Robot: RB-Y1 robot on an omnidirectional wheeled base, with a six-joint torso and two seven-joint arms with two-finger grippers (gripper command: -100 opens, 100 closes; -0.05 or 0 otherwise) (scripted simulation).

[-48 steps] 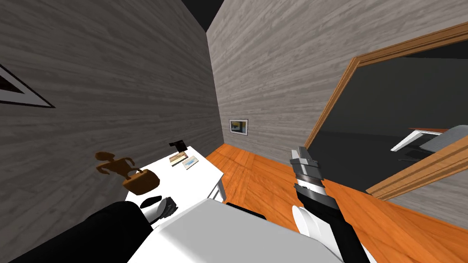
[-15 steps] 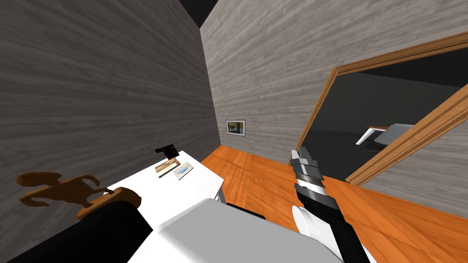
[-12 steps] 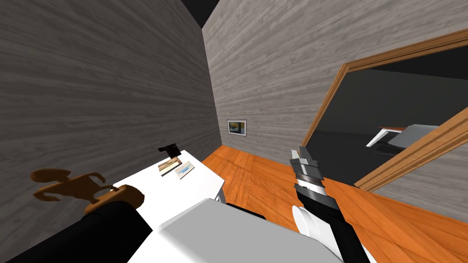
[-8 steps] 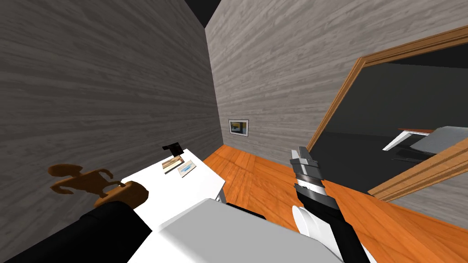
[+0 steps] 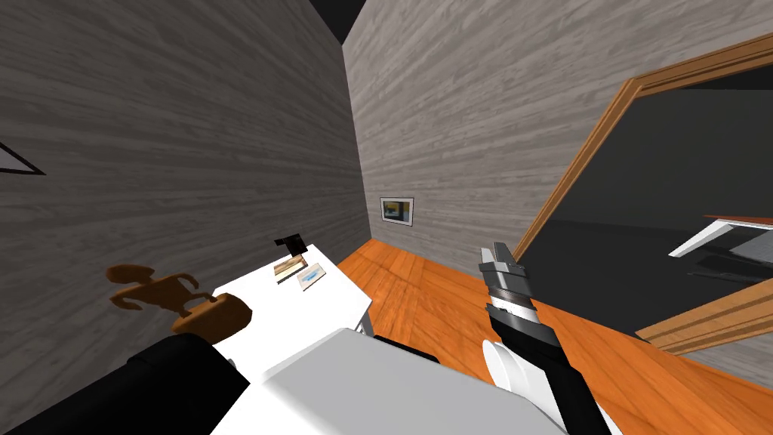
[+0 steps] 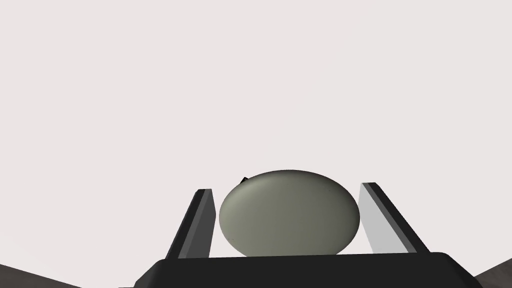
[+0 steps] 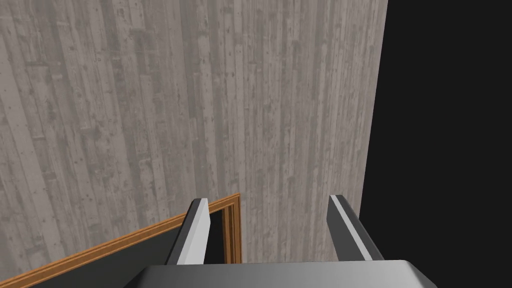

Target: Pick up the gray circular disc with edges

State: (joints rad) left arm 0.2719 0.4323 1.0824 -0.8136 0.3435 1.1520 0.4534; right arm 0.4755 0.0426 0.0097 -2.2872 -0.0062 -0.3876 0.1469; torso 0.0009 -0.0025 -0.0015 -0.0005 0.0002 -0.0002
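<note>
Left wrist view first: my left tool (image 6: 287, 187) is wide open with the gray disc (image 6: 289, 215) sitting right between its two fingers. One blade is just beside the rim and the other has a small gap, so there's no squeeze on it. The disc rests on the white surface (image 6: 250, 90). Head view shows a brown figurine (image 5: 162, 294) and books (image 5: 291, 266) on that surface. My right tool (image 5: 498, 255) is up over the orange floor (image 5: 423, 302), fingers apart, holding nothing
</note>
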